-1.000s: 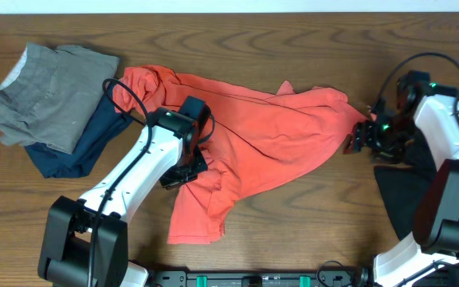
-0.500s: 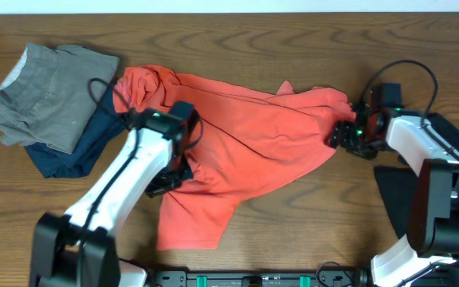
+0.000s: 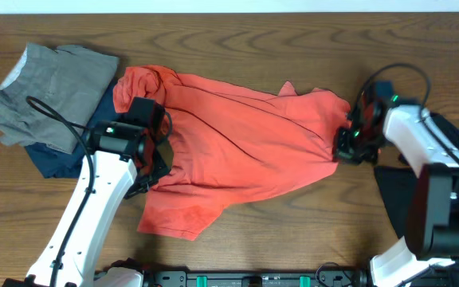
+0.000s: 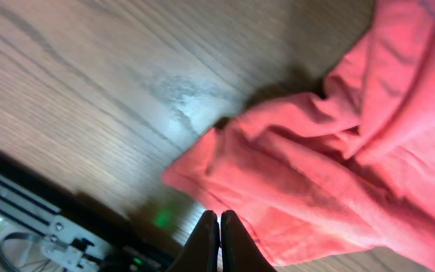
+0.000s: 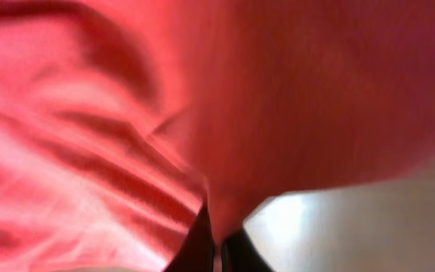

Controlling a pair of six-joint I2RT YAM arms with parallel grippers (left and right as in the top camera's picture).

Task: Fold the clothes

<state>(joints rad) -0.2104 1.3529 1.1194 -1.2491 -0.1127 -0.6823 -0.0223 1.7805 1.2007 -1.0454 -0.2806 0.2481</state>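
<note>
Left claw [image 3: 148, 177] at eight o'clock and right claw [image 3: 343, 148] at three, both pinching the shirt [image 3: 245, 135], should pull apart evenly, low.

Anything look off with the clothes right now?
The coral-red T-shirt lies twisted and wrinkled across the table, its upper-left end bunched up beside the grey garment, not spread flat. Nothing looks spilled or damaged.

Two white arms, black at the joints.
The left arm [image 3: 94, 209] and right arm [image 3: 417, 142] wear smooth white shells; thin black cables [image 3: 397, 67] loop off each, a small green light [image 3: 390, 99] glows near the right wrist, and the fingers [image 4: 208, 240] are slim and black.
</note>
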